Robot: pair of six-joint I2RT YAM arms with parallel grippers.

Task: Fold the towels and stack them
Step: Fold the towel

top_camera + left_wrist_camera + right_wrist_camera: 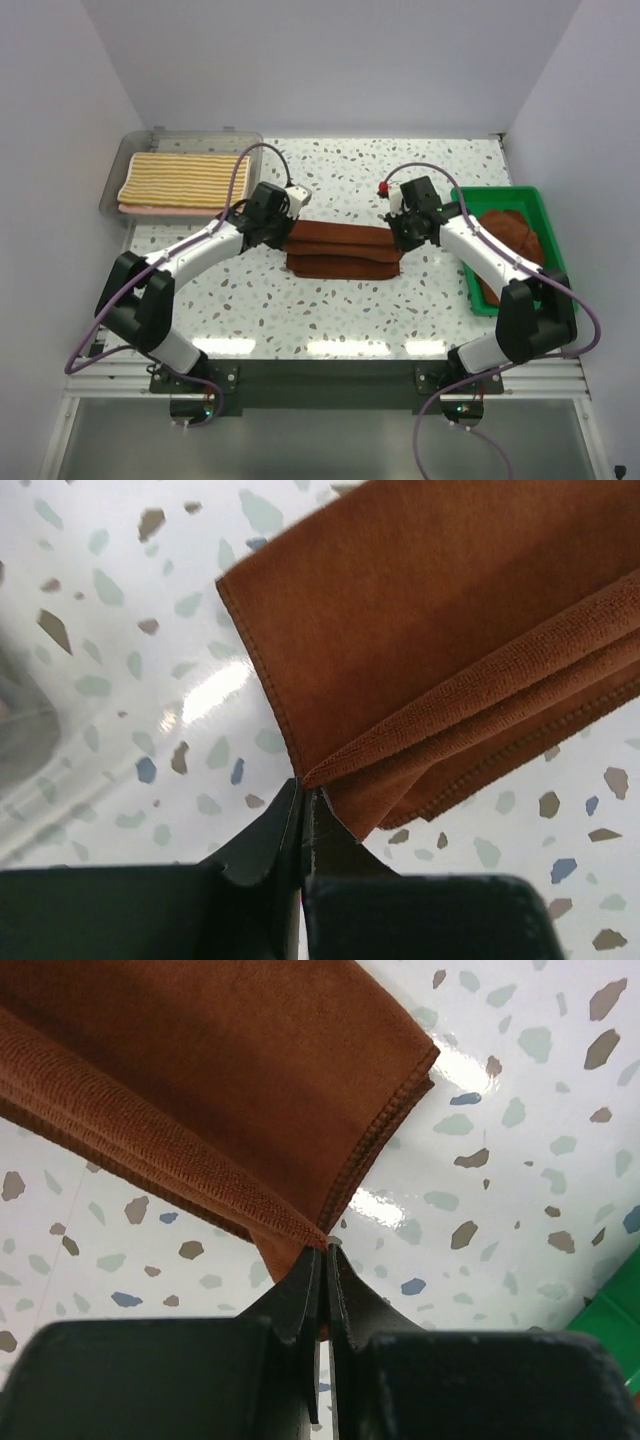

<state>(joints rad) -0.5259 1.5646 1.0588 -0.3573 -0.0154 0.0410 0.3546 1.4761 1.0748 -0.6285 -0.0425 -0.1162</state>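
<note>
Here, at the middle of the surface (pixel 330 310), a half-folded brown towel (pixel 343 252) lies between two arms. The left jaws are clenched on its far-left corner and the right jaws on its far-right. The fold will likely go best with both corners carried level and taut, edges matched before release. A clear tray (pixel 112 192) at the far left corner holds a folded striped towel (pixel 185 180), and a green bin (pixel 495 193) at the right edge holds a spare towel (pixel 520 228). Neither appears to obstruct.
</note>
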